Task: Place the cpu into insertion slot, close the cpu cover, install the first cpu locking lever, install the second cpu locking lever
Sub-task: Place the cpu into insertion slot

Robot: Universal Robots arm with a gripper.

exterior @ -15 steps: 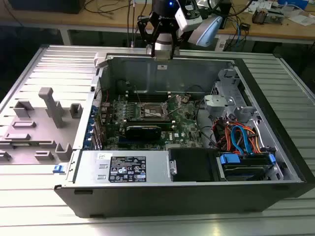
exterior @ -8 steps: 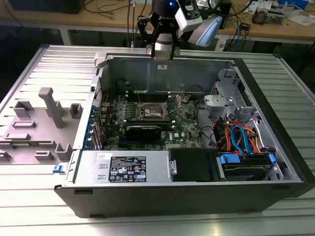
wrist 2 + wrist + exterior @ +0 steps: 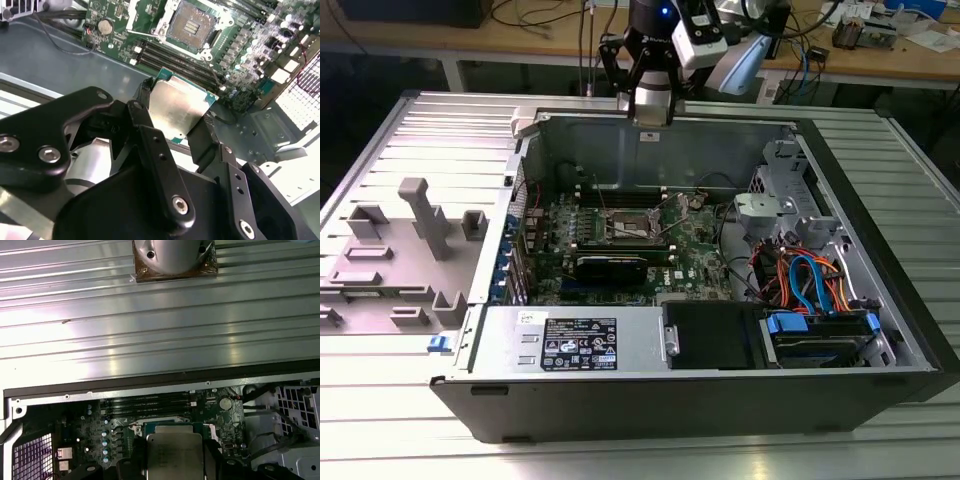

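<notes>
1. Your pincer [image 3: 175,111] is clamped on the cpu [image 3: 178,102] by two opposite edges; its fingers [image 3: 146,122] hide those edges.
2. The cpu hangs over the case [image 3: 620,395], apart from the bare slot [image 3: 192,22].
3. In the first wrist view, the picture's edge cuts off part of the cpu [image 3: 174,455].

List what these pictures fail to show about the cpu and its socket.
- The cpu: its underside faces away in both wrist views. The jaws cover two of its edges in the second wrist view, and the picture edge cuts it off in the first wrist view.
- The insertion slot: cut off by the picture edge in the second wrist view, mostly covered by the cpu in the first wrist view. Its contacts are too small in the exterior view.
</notes>
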